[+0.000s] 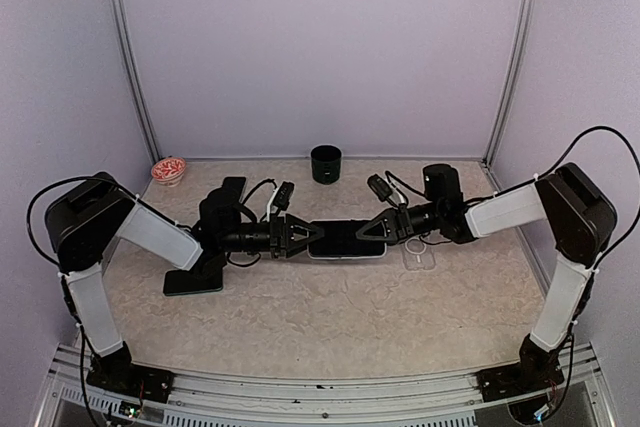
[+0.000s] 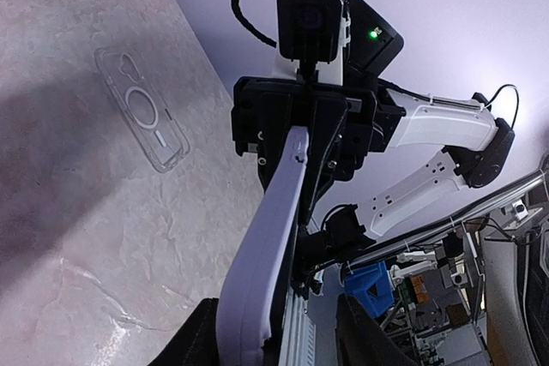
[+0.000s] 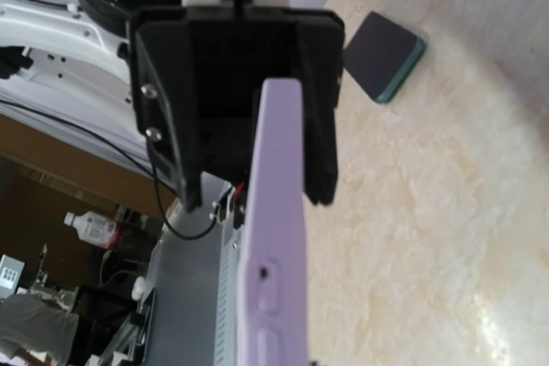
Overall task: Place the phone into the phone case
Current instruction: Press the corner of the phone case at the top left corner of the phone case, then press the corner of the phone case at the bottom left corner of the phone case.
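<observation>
Phone (image 1: 345,239) clamped by right claw (image 1: 366,231); left wrist view reveals left claw (image 2: 276,339) slack around it.

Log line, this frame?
phone: airborne | right pincer: shut on phone | left pincer: open round phone | case: empty, lying flat

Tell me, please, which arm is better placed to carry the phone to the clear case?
Right. The right gripper is shut on the phone, and the clear case lies flat on the table just beside that gripper. The left gripper seems open, its jaws wider than the phone's edge.
</observation>
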